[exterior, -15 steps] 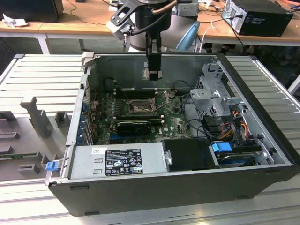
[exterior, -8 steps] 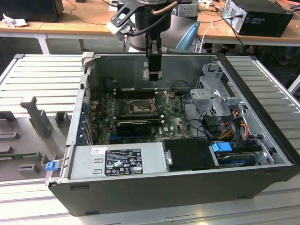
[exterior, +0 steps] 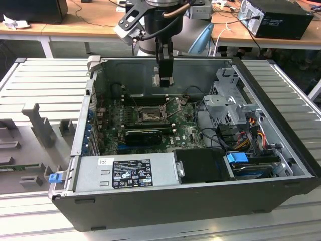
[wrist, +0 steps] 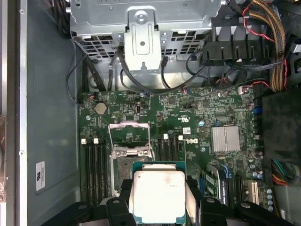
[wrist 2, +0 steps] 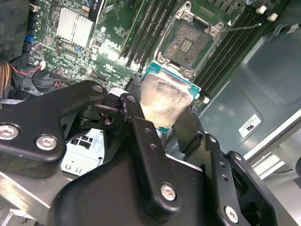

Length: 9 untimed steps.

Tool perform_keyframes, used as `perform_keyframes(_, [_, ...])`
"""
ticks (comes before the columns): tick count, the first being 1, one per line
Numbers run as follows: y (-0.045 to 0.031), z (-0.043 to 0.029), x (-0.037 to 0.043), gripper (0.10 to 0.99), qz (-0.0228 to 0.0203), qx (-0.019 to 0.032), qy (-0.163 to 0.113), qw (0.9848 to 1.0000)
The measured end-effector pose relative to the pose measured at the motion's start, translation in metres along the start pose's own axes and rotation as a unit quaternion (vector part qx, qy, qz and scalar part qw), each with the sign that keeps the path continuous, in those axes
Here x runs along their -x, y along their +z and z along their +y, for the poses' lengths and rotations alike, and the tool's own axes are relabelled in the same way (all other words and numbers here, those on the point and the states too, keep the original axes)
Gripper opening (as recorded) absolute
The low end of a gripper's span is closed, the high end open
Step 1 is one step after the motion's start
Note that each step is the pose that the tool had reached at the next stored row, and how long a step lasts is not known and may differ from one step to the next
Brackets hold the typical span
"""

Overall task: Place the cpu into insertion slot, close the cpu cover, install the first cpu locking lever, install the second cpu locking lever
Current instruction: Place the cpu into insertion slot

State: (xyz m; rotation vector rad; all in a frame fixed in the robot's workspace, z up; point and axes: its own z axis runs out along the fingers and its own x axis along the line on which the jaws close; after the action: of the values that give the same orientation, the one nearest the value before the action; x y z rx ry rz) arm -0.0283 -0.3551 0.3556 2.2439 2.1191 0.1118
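Claw (wrist: 159, 207) gripping cpu (wrist: 158, 192), metal top up

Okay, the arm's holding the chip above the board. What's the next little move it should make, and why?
Probably ease the pincer sideways until the cpu sits squarely over the insertion slot, before any lowering. In the second wrist view the cpu is clamped in the pincer and appears off to one side of the insertion slot, whose contacts lie bare.
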Motion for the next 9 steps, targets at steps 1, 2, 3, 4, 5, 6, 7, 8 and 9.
perform_keyframes(1, [0.0003,0.0000,0.0000,0.525,0.0000,0.0000,-0.001,1.0000])
perform_keyframes(2, [0.0005,0.0000,0.0000,0.525,0.0001,0.0000,-0.001,1.0000])
perform_keyframes(3, [0.0010,-0.0001,0.0000,0.525,0.0001,0.0000,-0.002,1.0000])
perform_keyframes(4, [0.0014,-0.0001,0.0000,0.525,0.0002,0.0000,-0.002,1.0000])
perform_keyframes(5, [0.0016,-0.0001,0.0000,0.525,0.0002,0.0000,-0.003,1.0000])
perform_keyframes(6, [0.0018,-0.0002,0.0000,0.525,0.0003,0.0000,-0.003,1.0000])
perform_keyframes(7, [0.0021,-0.0002,0.0001,0.525,0.0003,-0.0001,-0.004,1.0000])
perform_keyframes(8, [0.0024,-0.0002,0.0001,0.525,0.0003,0.0000,-0.004,1.0000])
perform_keyframes(9, [0.0026,-0.0002,0.0000,0.525,0.0004,-0.0001,-0.004,1.0000])
